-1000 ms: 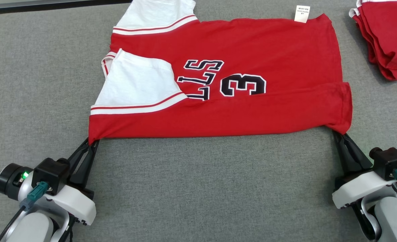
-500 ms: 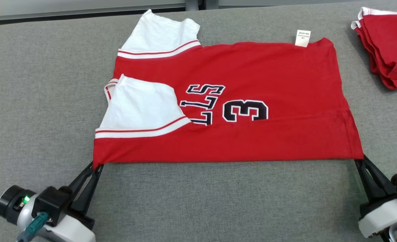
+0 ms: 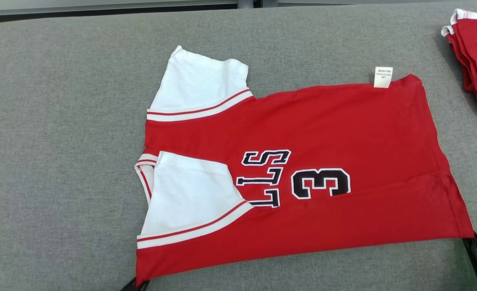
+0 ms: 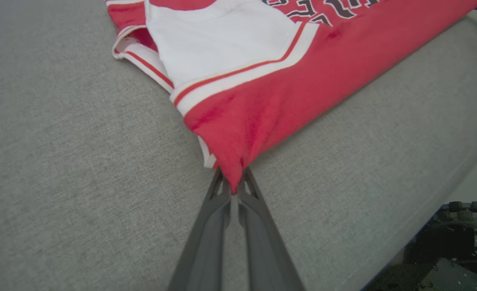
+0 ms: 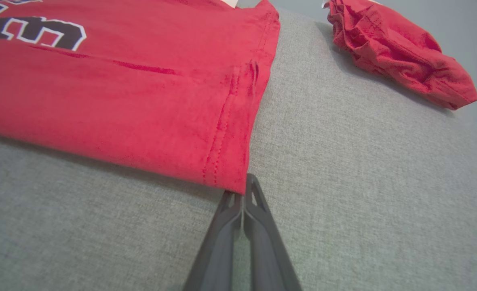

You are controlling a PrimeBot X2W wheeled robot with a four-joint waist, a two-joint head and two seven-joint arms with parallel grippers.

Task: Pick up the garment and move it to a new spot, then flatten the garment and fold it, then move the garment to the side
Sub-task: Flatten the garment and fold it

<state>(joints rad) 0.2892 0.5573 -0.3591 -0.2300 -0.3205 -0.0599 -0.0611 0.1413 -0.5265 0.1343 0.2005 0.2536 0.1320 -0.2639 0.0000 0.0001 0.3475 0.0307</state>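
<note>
**Item 1, garment** (image 3: 323, 133): a red jersey with white sleeves is lying spread on the grey padded surface (image 3: 60, 169), from the middle toward the near edge, with its long side running along that edge. The near long side is lying doubled over onto the body. One white sleeve (image 3: 190, 194) is turned across the lettering, and the other is sticking out toward the far edge. A white label (image 3: 383, 76) is showing at the far hem corner.

**Item 2, my left gripper** (image 4: 232, 184): I am clenching it on the near shoulder-end corner, where the cloth is bunching to a point between my fingers.

**Item 3, my right gripper** (image 5: 244, 190): I am pressing these fingers together on the near hem corner, just where the stitched hem ends.

**Item 4, pile of red garments** (image 3: 475, 60): this is sitting at the far right corner of the surface, well apart from my work.

**Progress, as I am judging it:**
- **Done:** the moving and flattening look finished, since the body is lying smooth. The first lengthwise fold is in place on the near side.
- **Left:** the far side, with its loose sleeve, is waiting to be folded in. After that come the crosswise fold and the carry to the side.
- **Overall:** I am reckoning myself about halfway — no further.
</note>
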